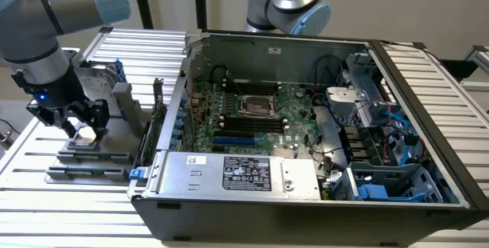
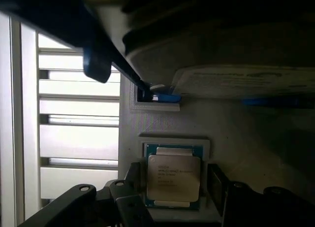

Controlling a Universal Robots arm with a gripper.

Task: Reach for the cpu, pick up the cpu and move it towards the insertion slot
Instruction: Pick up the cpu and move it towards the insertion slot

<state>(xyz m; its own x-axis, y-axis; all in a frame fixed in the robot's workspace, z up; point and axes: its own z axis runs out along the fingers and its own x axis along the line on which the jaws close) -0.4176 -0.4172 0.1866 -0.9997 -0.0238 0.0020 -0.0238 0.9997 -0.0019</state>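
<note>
The claw [image 1: 86,128] is standing with its fingers apart, straddling the cpu [image 2: 173,180], a stance judged to suit a grip on opposite edges. The cpu is lying flat in a grey holder [image 1: 86,159] on the table [image 1: 46,213], outside the computer case [image 1: 306,208], well apart from the insertion slot [image 1: 256,106]. It is showing a printed silver-grey lid over a blue-green board

The exterior view looks down at a slant from high up and some way off, taking in the open computer case [image 1: 306,216] and the slatted table [image 1: 46,213]. The wrist view sits close above the cpu [image 2: 173,177], facing down. Both views share the cpu, its grey stand [image 1: 88,157] and the table slats.
</note>
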